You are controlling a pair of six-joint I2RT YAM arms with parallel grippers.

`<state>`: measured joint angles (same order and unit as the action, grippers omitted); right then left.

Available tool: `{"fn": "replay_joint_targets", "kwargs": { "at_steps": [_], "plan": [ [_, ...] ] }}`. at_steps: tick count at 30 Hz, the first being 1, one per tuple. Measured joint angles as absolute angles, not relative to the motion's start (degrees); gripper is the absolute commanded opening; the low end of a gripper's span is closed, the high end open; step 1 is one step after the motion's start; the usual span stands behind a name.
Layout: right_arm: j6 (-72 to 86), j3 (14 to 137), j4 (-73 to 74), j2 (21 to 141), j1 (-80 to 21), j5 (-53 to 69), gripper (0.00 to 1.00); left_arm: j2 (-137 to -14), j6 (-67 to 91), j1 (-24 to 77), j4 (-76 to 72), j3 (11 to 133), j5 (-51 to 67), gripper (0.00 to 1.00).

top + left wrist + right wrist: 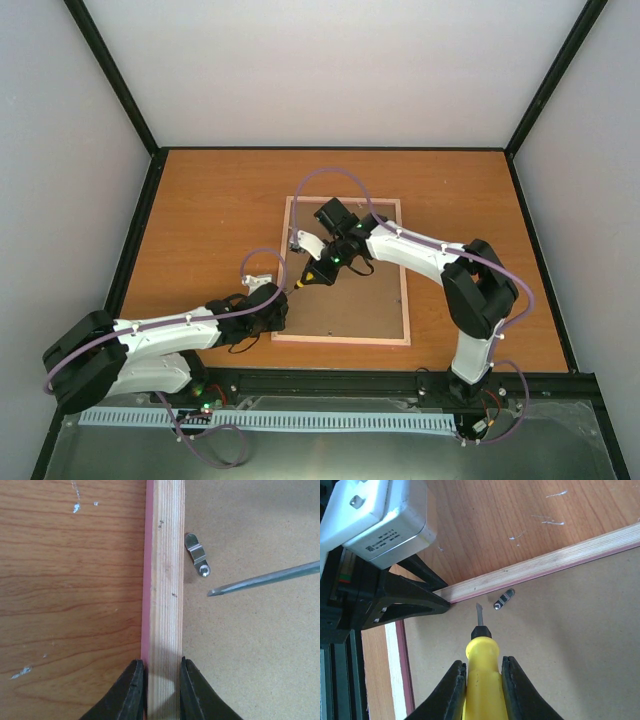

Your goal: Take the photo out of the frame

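Left hand (160, 667) pinches the frame (167, 570) edge, screwdriver (481, 665) tip near clip (503, 600)

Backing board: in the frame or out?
In. The backing board lies inside the frame; a metal clip rests on it beside the rail.

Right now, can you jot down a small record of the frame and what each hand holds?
frame: back up on the table, backing board showing
left hand: shut on the frame's left rail
right hand: shut on the screwdriver
screwdriver tip: beside the metal clip, not touching
photo: not visible
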<state>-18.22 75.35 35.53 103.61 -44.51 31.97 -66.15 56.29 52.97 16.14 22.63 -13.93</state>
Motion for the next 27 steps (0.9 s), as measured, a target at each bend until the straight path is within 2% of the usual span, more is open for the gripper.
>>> {"fn": "replay_joint_targets", "kwargs": {
  "at_steps": [27],
  "plan": [
    [-14.09,76.16,33.8,105.06,-46.33,24.91,0.03,-66.15,56.27,52.97,15.46,22.33,-14.04,0.01]
  ]
}}
